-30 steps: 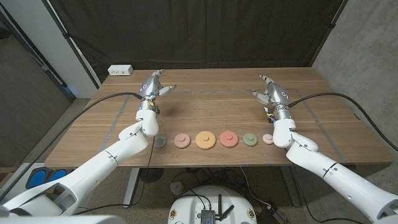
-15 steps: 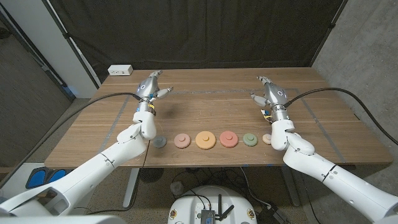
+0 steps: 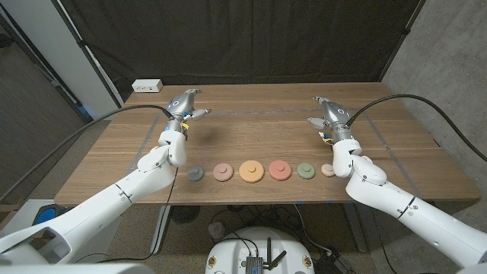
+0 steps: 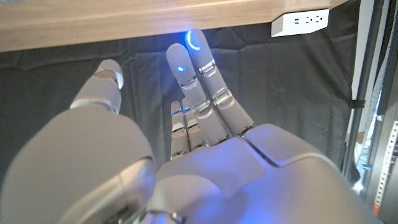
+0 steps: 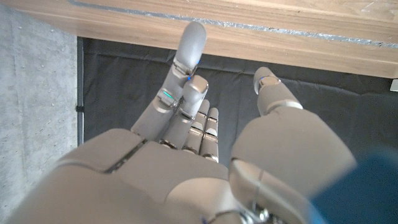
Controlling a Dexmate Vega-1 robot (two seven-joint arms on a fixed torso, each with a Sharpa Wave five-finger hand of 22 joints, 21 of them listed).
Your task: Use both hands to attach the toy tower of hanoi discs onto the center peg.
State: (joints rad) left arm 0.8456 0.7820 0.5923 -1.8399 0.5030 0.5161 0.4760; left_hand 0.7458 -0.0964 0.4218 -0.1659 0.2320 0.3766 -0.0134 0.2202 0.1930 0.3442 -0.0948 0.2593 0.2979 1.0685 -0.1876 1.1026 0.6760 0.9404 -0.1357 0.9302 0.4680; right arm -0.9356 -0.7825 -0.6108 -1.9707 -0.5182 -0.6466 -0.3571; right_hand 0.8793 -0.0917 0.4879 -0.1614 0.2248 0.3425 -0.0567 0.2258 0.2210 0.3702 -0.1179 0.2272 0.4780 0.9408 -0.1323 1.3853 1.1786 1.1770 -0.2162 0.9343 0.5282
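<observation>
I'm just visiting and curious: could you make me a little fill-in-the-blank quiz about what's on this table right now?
1. The discs lie in a single ____ along the table's near edge.
2. The biggest disc in the line, the orange disc, sits between a pink disc and a ____ disc.
3. The left hand and right hand both hold ____.
4. The white power strip lies at the far corner on the robot's ____ side.

Missing words: row; red; nothing; left

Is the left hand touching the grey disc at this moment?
Apart. The head view shows the left hand raised over the far half of the table, with bare wood between it and the grey disc in the near row.
</observation>
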